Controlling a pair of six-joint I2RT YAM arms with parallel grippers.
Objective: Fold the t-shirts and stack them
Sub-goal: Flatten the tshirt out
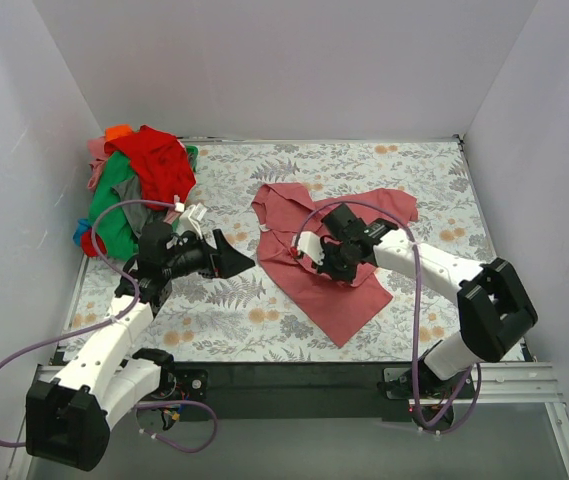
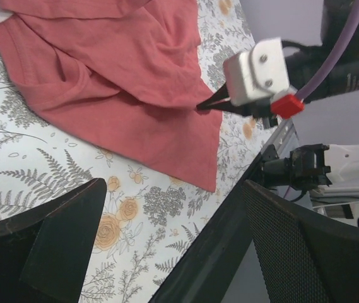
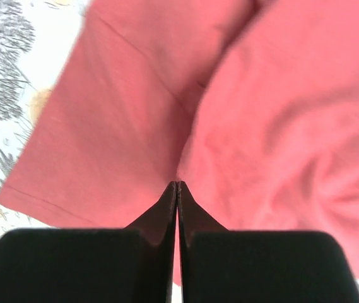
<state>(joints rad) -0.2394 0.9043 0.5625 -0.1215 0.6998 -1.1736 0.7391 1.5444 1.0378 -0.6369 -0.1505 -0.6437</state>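
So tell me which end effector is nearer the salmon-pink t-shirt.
Right. The right end effector is shut on the salmon-pink t-shirt; the left end effector hangs open beside its left edge, apart.

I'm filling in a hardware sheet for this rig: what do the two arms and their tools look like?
The left arm and right arm both have white links with black joint housings. A purple cable loops along each one. The left tool and right tool have black, wedge-shaped fingers. The right tool's white block carries a small red part.
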